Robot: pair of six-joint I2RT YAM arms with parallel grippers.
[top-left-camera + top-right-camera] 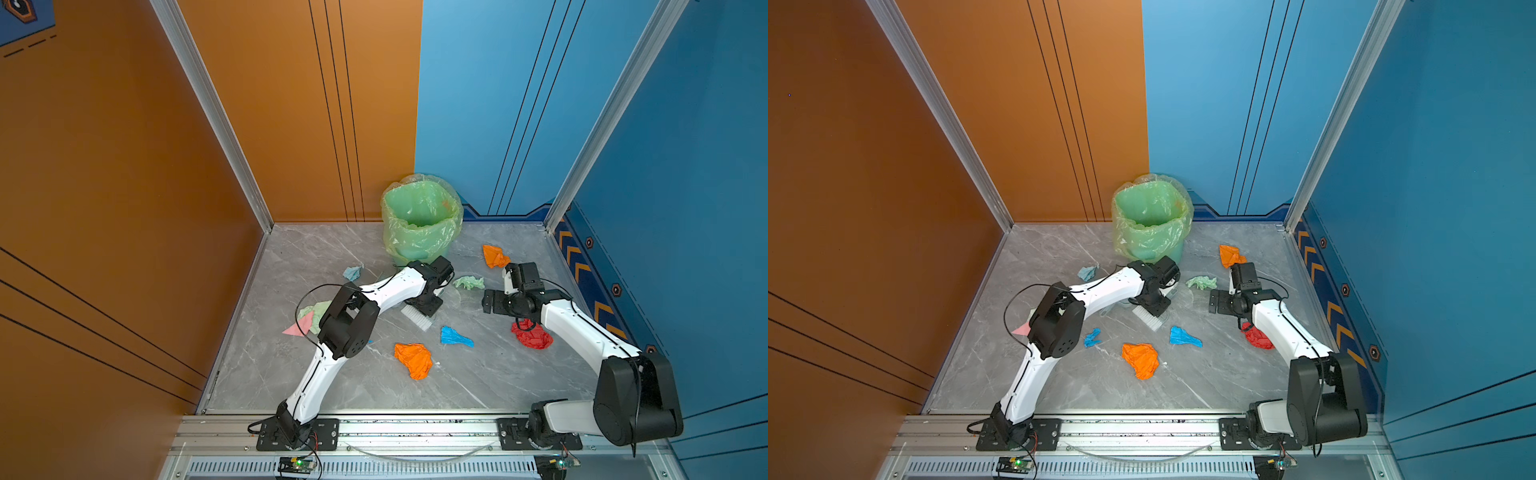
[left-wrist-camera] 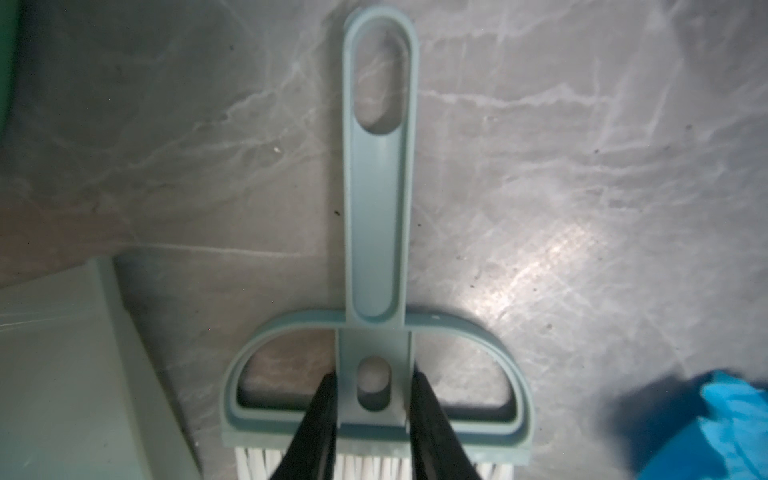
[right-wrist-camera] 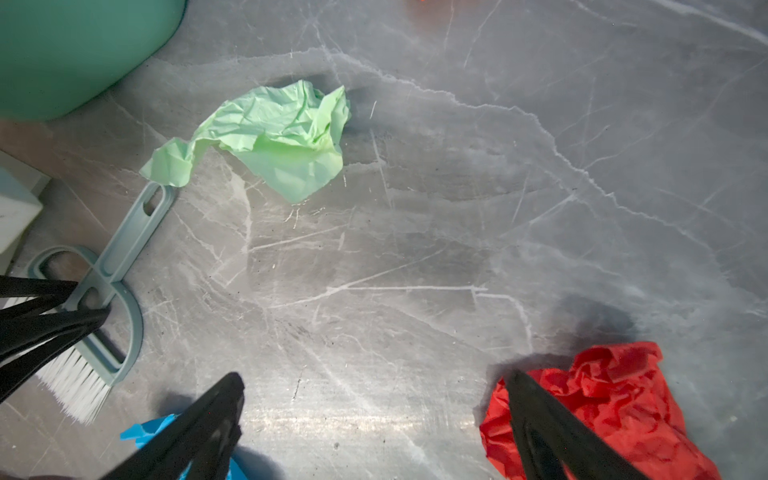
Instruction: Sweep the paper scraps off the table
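Paper scraps lie scattered on the table [image 1: 374, 386]: orange [image 1: 413, 359], a second orange one [image 1: 494, 255], bright blue [image 1: 455, 336], pale green [image 1: 469, 282], red [image 1: 534, 336], light blue [image 1: 353, 272]. More green and pink paper [image 1: 309, 318] sits under the left elbow. My left gripper [image 2: 374, 376] is shut on the stem of a grey-green brush [image 2: 380, 208] that lies flat, with its white bristles [image 1: 417, 318] towards the front. My right gripper [image 3: 374, 376] hangs open over bare marble between the blue scrap [image 3: 145, 432] and the red scrap [image 3: 615, 399].
A green bin [image 1: 419, 216] with a translucent liner stands at the back centre, just behind the left wrist. A pale grey-green plastic piece [image 2: 62, 374] lies beside the brush. Aluminium rails and side walls frame the table.
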